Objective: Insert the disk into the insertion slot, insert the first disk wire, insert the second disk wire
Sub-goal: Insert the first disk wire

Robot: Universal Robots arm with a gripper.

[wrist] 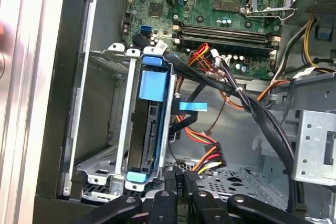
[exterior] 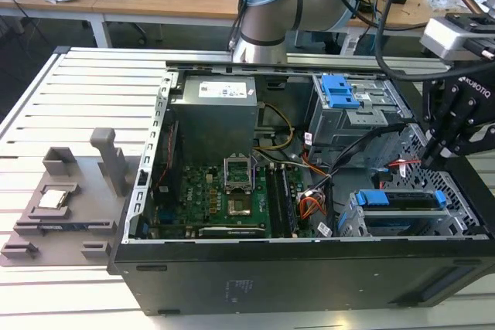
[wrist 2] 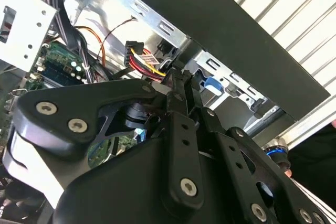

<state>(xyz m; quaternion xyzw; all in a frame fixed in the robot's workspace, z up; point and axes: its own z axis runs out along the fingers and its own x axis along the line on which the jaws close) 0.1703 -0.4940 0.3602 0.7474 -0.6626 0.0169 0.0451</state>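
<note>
While your arm's hand (wrist: 182, 178) hangs over the open computer case (exterior: 309, 276), you see it closed on the disk wire (wrist: 207, 158), a bundle of red, orange, yellow and black leads with a black plug. In the second wrist view the two black fingers (wrist 2: 177, 129) meet at their tips, and the coloured leads run right up to that point. How much of the wire they pinch is hard to tell.

Just beyond the hand in the first wrist view, the disk (wrist: 155, 85) already sits in the insertion slot (wrist: 123, 129). Its bright blue carrier shows along the edge that faces you, between the cage's silver perforated walls. The wire's plug hangs near the disk and apart from it. Loose black cables cross the case floor beside the cage.

Farther out lies the green motherboard (wrist: 220, 3), with its memory sticks and open processor socket.

From the exterior view, the hand is at the exterior view's right, above the end of the case where the slot and disk (exterior: 398, 202) occupy the near corner. A taller grey bay (exterior: 352, 106) with a blue latch stands behind them. The arm (exterior: 271, 13) rises behind the case. The case rests on a slatted table (exterior: 69, 90), where a grey fixture tray (exterior: 69, 199) lies well apart at the exterior view's left.
</note>
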